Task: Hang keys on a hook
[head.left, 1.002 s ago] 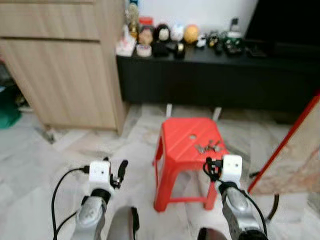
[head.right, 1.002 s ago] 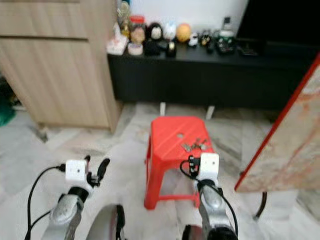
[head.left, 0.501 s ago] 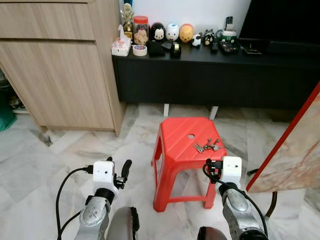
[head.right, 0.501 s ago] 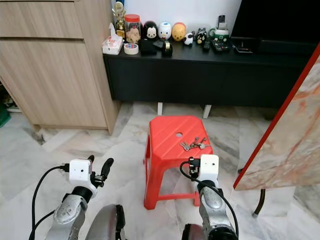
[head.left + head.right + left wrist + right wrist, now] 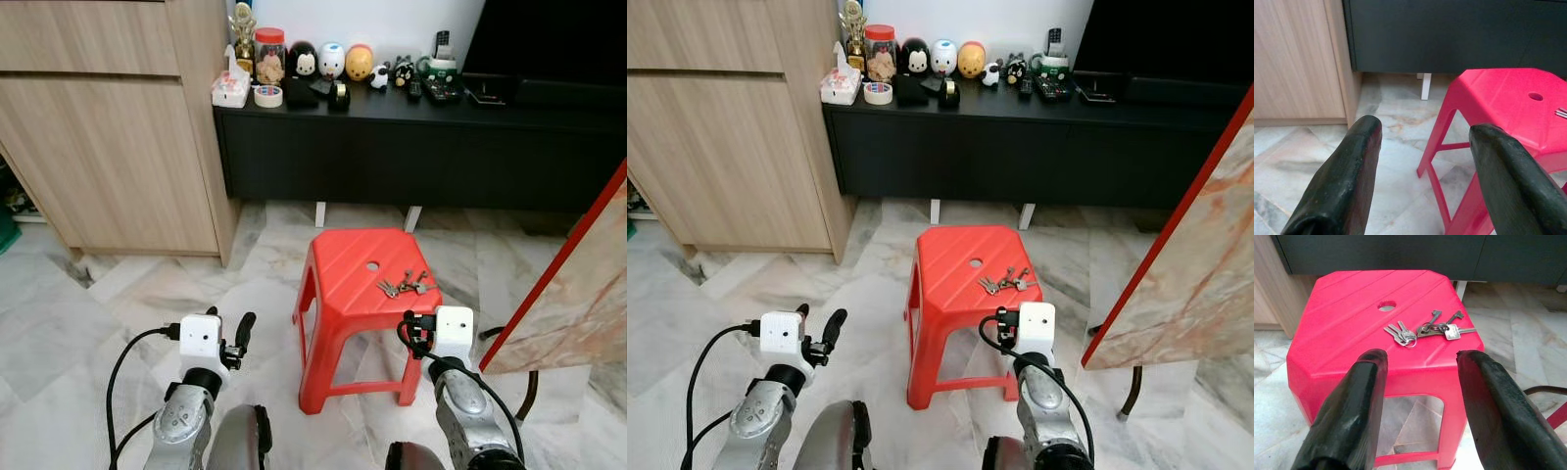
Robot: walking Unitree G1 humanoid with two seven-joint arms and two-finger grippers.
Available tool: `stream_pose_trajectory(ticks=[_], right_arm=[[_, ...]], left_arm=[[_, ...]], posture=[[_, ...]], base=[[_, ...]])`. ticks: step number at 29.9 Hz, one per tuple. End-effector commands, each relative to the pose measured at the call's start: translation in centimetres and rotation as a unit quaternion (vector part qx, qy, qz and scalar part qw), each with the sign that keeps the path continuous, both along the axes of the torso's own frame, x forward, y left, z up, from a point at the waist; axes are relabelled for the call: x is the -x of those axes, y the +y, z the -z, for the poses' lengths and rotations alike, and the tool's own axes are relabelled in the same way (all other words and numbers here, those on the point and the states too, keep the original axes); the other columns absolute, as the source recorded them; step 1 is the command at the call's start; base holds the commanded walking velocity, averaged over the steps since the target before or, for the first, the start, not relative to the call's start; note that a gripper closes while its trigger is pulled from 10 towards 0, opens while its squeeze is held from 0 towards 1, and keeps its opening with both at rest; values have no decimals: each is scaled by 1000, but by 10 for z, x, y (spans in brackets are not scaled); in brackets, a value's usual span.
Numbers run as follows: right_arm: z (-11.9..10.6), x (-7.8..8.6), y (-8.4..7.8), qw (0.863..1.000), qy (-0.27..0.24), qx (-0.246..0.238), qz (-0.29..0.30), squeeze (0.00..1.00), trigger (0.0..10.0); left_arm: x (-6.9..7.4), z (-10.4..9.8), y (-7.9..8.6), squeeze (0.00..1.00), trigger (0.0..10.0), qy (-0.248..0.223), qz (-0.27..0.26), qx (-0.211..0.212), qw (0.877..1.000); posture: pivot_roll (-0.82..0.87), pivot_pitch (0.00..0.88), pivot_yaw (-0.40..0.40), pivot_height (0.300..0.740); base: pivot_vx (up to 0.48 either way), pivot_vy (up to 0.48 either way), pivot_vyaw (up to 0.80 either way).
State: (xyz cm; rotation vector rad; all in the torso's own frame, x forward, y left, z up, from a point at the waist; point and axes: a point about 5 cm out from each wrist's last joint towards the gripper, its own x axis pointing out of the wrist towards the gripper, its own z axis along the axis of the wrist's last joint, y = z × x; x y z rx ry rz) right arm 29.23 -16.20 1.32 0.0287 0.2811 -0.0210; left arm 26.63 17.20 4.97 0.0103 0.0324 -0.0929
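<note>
Wooden cabinet (image 5: 108, 127): light wood-grain fronts, stands at the far left against the wall, its side touching the end of the black console.
Marble floor (image 5: 69, 313): grey-veined pale tiles, runs under all furniture.
Left gripper (image 5: 1425, 181): held low over the floor, to the left of the stool; the two black fingers (image 5: 1342, 181) stand well apart with nothing between them; its wrist view looks toward the cabinet corner and the stool's near leg.
Black console (image 5: 411, 147): long low unit along the back wall, between the cabinet and the right edge.
Console-top items (image 5: 313, 69): a row of small figurines, a jar with a red lid, a roll of tape and a tissue box at the left end; dark small gadgets further right; details too small to tell.
Red plastic stool (image 5: 353, 284): stands on the floor in front of the console, seat ribbed diagonally, one round hole near the seat's middle.
Keys (image 5: 1425, 330): two bunches linked by rings, lying flat on the stool seat toward its right front part, just beside the hole.
Right gripper (image 5: 1422, 396): held low at the stool's near edge, just short of the keys; fingers spread apart, holding nothing.
Marble-patterned panel (image 5: 578, 304): red-edged slab leaning at the far right, well apart from the stool.
</note>
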Motion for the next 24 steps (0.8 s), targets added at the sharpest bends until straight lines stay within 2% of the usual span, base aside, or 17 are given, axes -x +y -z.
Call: stream_pose_trajectory(ticks=[1, 18, 24], right_arm=[[-2, -3, -2, 1000, -4, -1, 3, 0, 10000], [-4, -4, 0, 1000, -9, 1, -6, 0, 10000], [-5, -5, 2, 1000, -12, -3, -9, 0, 10000]], left_arm=[[0, 2, -1, 0, 10000, 8, 3, -1, 1000], [0, 2, -2, 0, 10000, 7, 5, -1, 1000], [-1, 1, -2, 0, 10000, 6, 5, -1, 1000]], posture=[[114, 0, -56, 598], [114, 0, -57, 598], [114, 0, -57, 598]], base=[[240, 0, 0], [249, 0, 0], [251, 0, 431]])
